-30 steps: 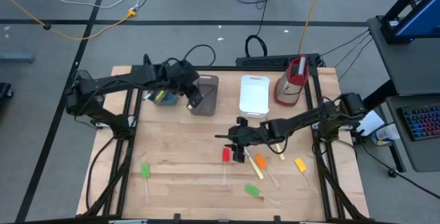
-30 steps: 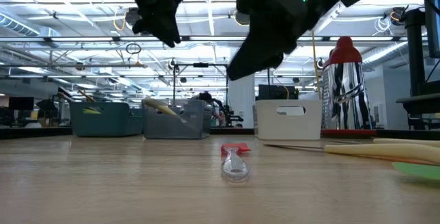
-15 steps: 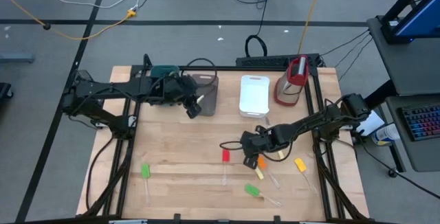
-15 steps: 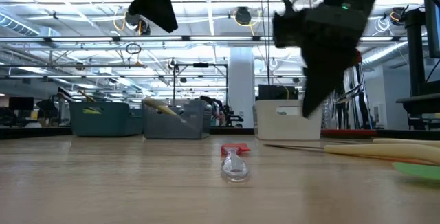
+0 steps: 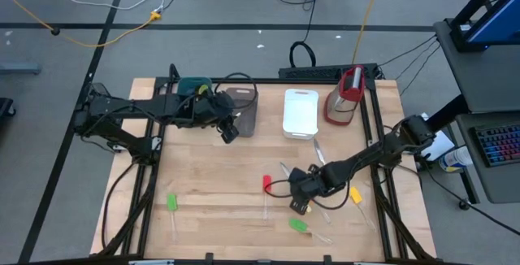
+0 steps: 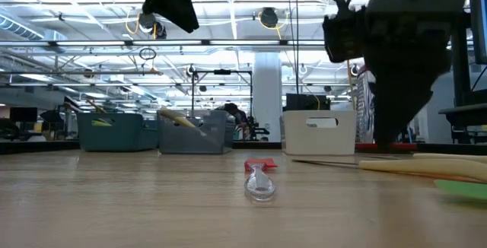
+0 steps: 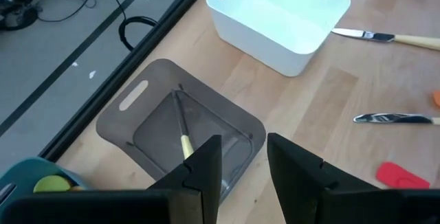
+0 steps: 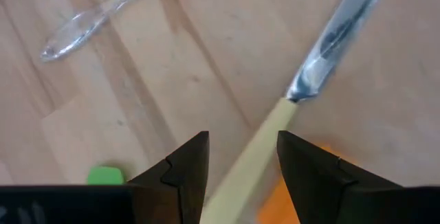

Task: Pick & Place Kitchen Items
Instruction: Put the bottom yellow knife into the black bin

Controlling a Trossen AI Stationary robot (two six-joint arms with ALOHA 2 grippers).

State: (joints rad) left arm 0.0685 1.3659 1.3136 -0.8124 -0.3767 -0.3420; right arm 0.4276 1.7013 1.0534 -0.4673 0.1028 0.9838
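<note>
Slim utensils lie flat on the wooden table (image 5: 211, 175): a red-headed spatula (image 5: 266, 185), two green ones (image 5: 171, 202) (image 5: 299, 225), a yellow one (image 5: 354, 194) and knives (image 5: 318, 153). My right gripper (image 5: 299, 197) is open and low over a pale-handled knife (image 8: 330, 45). Its fingers stand on either side of the handle (image 8: 251, 159); I see no touch. My left gripper (image 5: 230, 128) is open and empty, high beside the grey tub (image 5: 244, 110), where a knife (image 7: 182, 124) lies inside.
A teal tub (image 5: 193, 86), the grey tub, a white tub (image 5: 300, 112) and a red-and-clear jug (image 5: 345, 94) stand along the far edge. Bare wood lies at the table's left and middle. An orange spatula head (image 8: 285, 207) lies right beside the knife handle.
My right gripper has gone toward the table's near edge and a little right, coming down from beside the red spatula to over the pale-handled knife. My left gripper has drawn back from over the grey tub toward the near edge and risen slightly. No utensil has moved.
</note>
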